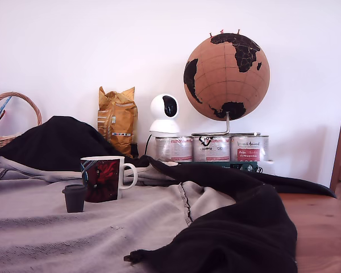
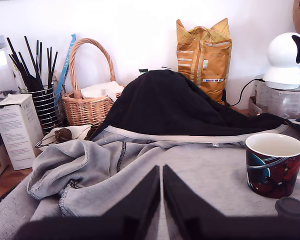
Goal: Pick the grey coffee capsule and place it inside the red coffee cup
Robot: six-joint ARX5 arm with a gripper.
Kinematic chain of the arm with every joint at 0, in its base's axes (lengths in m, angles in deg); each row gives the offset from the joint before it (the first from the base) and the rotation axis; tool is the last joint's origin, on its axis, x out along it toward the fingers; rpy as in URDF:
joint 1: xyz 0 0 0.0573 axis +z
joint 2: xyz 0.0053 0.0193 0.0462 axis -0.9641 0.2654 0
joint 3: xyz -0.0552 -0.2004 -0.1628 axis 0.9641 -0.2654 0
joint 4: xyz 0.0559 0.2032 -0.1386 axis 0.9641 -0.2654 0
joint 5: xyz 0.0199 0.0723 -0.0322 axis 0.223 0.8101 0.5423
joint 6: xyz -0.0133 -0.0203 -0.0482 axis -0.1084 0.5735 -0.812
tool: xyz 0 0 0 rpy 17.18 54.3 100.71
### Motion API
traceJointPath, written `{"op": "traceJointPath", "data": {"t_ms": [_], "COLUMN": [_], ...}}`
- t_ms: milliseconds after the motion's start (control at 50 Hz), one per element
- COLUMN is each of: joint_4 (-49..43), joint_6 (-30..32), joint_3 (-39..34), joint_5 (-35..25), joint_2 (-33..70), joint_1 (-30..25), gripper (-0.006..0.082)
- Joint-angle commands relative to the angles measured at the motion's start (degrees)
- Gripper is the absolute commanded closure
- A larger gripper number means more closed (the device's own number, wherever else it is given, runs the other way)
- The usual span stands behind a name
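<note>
The grey coffee capsule (image 1: 74, 198) stands on grey cloth (image 1: 102, 227) just beside the red coffee cup (image 1: 106, 178), nothing between them. Behind: tins (image 1: 211, 148), globe (image 1: 227, 77) (and a yellow bag (image 1: 117, 119)). The gripper (image 2: 161, 200) has its jaws nearly closed, holding nothing.

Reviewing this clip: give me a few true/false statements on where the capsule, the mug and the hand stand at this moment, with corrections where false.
1. The grey coffee capsule is already inside the red coffee cup. False: it stands upright on the grey cloth beside the cup, on the exterior view's left of it.
2. The cup stands upright and looks empty. True.
3. The hand grips the capsule. False: its fingers are closed together with nothing between them, and the capsule sits apart from them.
4. Three silver tins stand under the globe. True.
5. The wicker basket lies overturned on the cloth. False: it stands upright behind the cloth.
</note>
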Motion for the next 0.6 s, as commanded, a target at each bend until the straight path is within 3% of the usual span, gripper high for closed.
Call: {"op": "traceJointPath", "data": {"t_ms": [0,240,440,580], "joint_4": [-3.54,-3.06,7.48,11.28], "joint_6": [1.20,-1.05,-9.03,-10.73], "joint_3": [-2.51,-2.51,-2.51,-2.54], "joint_5": [-5.88,-7.17,-15.02,-15.56], "joint_2": [-0.81,-0.81,-0.81,-0.33], "joint_1": [2.19,2.14,1.57,-0.13], "gripper": [0.0788,0.0788,0.0775,0.0775]}}
